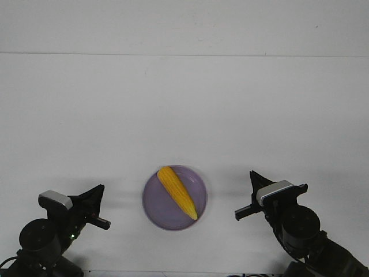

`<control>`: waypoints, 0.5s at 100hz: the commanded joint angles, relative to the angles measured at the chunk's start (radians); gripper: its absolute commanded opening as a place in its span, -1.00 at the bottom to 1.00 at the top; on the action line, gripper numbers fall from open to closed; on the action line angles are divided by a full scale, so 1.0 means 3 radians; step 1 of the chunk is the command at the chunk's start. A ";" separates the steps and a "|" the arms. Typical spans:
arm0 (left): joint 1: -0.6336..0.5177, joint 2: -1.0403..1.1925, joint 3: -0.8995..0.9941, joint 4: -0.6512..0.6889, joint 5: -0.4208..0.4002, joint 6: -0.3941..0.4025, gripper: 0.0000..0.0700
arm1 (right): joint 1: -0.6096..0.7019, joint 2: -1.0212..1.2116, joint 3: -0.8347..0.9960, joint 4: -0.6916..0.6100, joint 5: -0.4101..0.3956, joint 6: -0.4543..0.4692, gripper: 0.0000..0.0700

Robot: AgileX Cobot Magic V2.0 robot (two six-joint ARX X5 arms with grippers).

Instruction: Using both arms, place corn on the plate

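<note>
The corn (177, 192) lies on the plate (152, 202), tip toward five o'clock. My left fingers (98, 205) and right fingers (249, 195) flank it, spread, holding nothing.

We see bare table (184, 109) beyond the plate (154, 209) and open gaps on both its sides. Left gripper (99, 205) and right gripper (249, 195) flank it, apart from the rim. Only the corn (177, 191) occupies the plate.
</note>
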 commanded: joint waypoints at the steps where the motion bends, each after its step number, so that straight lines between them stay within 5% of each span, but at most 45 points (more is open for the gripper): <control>1: -0.0011 0.0003 0.0034 0.0031 -0.0005 0.0020 -0.96 | 0.0038 0.0013 0.0033 0.0034 0.0011 -0.0017 -0.96; 6: -0.0011 0.0003 0.0034 0.0025 -0.0009 0.0058 -0.97 | 0.0038 0.0011 0.0033 0.0034 0.0011 -0.0017 -0.96; 19: 0.0097 -0.0064 -0.0019 0.0047 -0.0285 0.0638 -0.97 | 0.0038 0.0013 0.0033 0.0034 0.0011 -0.0017 -0.96; 28: 0.0409 -0.0221 -0.0261 0.0248 -0.0206 0.0963 -0.97 | 0.0038 0.0013 0.0033 0.0033 0.0011 -0.0017 -0.96; 50: 0.1230 -0.0729 -0.1158 0.1034 -0.0136 0.1181 -0.97 | 0.0038 0.0011 0.0033 0.0033 0.0011 -0.0017 -0.96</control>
